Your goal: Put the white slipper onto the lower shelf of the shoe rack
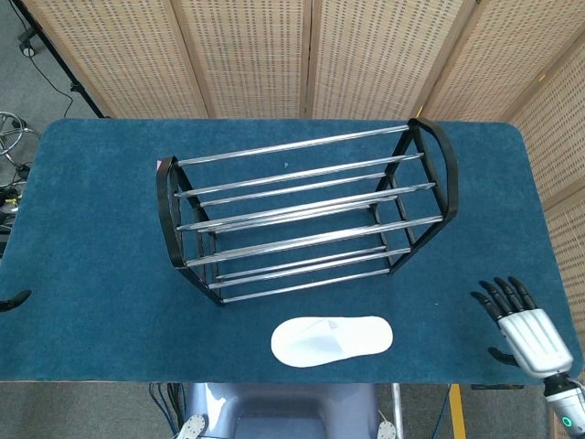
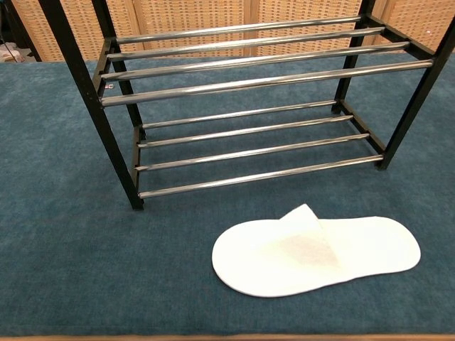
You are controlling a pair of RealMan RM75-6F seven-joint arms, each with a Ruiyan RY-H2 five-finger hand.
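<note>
The right hand [image 1: 527, 331] hovers over the bench's [image 1: 91, 219] near right corner, fingers [image 1: 501, 296] spread wide and holding nothing. The slipper [image 1: 331, 340] lies flat on the bench well to the left of those fingers, just in front of the rack [image 1: 302, 215]. Only a dark tip of the left hand [image 1: 14, 300] shows at the bench's edge, so its state cannot be told

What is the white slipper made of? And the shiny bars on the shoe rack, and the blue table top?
The white slipper looks like thin, soft cloth or paper-like fabric: matte, flat, with a floppy flap. The shoe rack bars seem polished metal, since they gleam; its black end frames could be painted metal or plastic. The table cover looks like fuzzy blue carpet or felt.
</note>
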